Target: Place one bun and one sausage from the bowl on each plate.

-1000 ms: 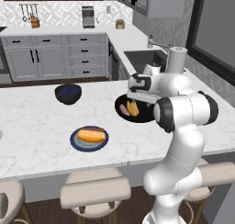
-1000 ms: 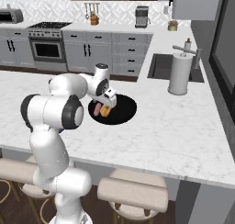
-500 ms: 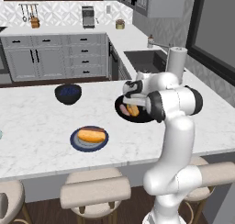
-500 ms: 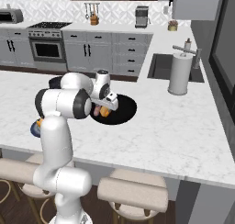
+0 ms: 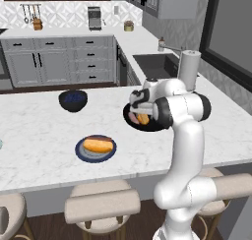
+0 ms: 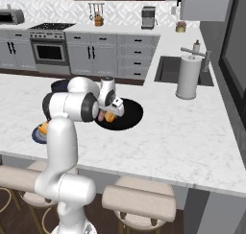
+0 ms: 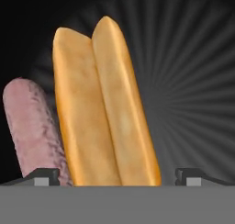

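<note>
The black bowl (image 5: 158, 126) (image 6: 129, 115) holds a golden bun (image 5: 143, 119) (image 6: 110, 117) and a pinkish sausage (image 5: 133, 118) (image 6: 102, 116) lying side by side. My gripper (image 5: 140, 110) (image 6: 112, 112) hangs open just above them. In the hand view the bun (image 7: 105, 108) lies between the two fingertips (image 7: 46, 176), with the sausage (image 7: 32, 122) at the left one. Another bun (image 5: 97, 145) rests on the dark blue-grey plate (image 5: 80, 153) (image 6: 37, 134). A sliver of the aqua plate (image 5: 1, 144) shows at the left edge.
A smaller dark-blue bowl (image 5: 73, 100) stands behind the plates on the marble island. A paper towel roll (image 6: 187, 77) and a sink (image 6: 168, 67) lie to the right. Stools (image 5: 101, 204) line the front edge.
The hand has come down closer over the black bowl and the elbow has swung round. The jaws have stayed open, and the buns and sausage have not moved.
</note>
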{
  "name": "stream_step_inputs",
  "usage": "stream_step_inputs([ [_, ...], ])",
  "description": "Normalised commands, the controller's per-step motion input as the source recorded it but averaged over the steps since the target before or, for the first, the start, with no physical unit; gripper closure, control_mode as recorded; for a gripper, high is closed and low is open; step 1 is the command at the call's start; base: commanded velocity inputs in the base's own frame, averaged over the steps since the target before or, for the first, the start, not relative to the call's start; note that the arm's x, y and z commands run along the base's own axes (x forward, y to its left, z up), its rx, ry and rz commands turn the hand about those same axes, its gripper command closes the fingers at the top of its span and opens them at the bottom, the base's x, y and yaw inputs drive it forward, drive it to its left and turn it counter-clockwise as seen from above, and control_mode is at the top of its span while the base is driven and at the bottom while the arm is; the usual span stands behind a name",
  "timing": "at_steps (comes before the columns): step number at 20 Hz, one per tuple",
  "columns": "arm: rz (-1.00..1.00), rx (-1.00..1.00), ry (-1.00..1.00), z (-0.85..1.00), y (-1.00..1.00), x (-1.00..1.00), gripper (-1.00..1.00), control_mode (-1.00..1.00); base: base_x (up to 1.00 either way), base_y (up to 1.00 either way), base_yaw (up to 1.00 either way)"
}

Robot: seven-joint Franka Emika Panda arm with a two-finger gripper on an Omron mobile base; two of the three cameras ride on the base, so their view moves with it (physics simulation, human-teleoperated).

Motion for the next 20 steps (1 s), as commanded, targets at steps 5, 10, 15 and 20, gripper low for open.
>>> stream_step_inputs([
  [5, 0.00, 0.00, -0.06, -0.24, 0.01, 0.25, -1.00, -1.00, 0.00, 0.00, 0.00],
  [10, 0.00, -0.02, -0.09, -0.11, 0.02, 0.35, -1.00, -1.00, 0.00, 0.00, 0.00],
  [15, 0.00, -0.02, 0.00, -0.31, 0.00, 0.03, -1.00, -1.00, 0.00, 0.00, 0.00],
  [20, 0.00, 0.00, -0.01, -0.17, 0.00, 0.00, 1.00, -1.00, 0.00, 0.00, 0.00],
])
